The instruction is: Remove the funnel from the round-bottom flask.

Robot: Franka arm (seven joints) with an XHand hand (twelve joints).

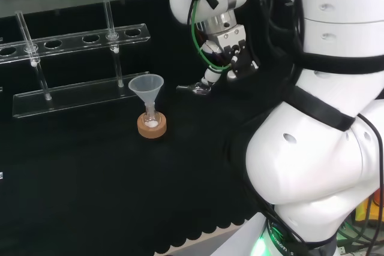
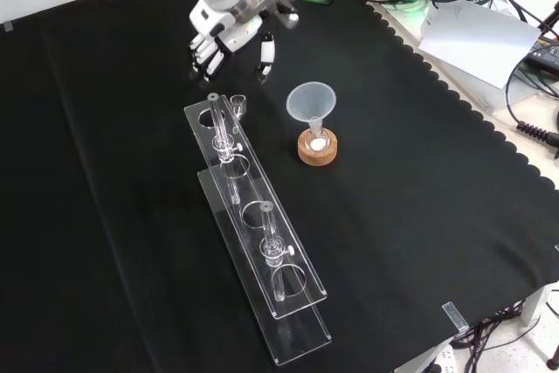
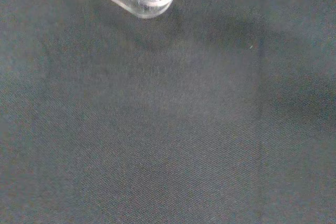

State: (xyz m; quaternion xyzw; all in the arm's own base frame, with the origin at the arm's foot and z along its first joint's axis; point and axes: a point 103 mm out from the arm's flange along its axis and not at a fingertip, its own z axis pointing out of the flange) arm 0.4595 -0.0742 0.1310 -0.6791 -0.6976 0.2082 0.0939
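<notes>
Hand state: hand point(image 2: 229, 39) hangs above the tabletop point(image 2: 419, 216) with fingers extended downward and relaxed, grasping nothing.
Hand position, front view: near the top of the view, just beyond the far end of the test tube rack point(image 2: 253, 242), clear of all ware.
Hand position, head view: hand point(image 1: 231, 58) sits to the right of the funnel and higher than it, one finger reaching leftward.
Funnel location: funnel point(image 2: 312, 104) stands with its stem down in the neck of the round-bottom flask point(image 2: 316, 140), which rests on a cork ring point(image 2: 317, 150).
Funnel location, head view: funnel point(image 1: 146, 87) stands in front of the rack's right end, apart from it; flask point(image 1: 150, 116) and ring point(image 1: 151, 126) below it.
Funnel axis: long axis upright, cone mouth open upward, no visible tilt.
Key relation: in the front view the funnel lies to the right of and below the hand, that is, nearer the camera; the two are apart, not touching.
Obstruction: rack stands beside the direct line; two tubes point(image 2: 218, 128) stand upright in it, to the left of the funnel in the front view.
Task status, judged: funnel still seated; no contact made.
Next move, judged: bring the hand over the cone and draw straight up along the stem axis, so the flask is not tipped off the ring.
</notes>
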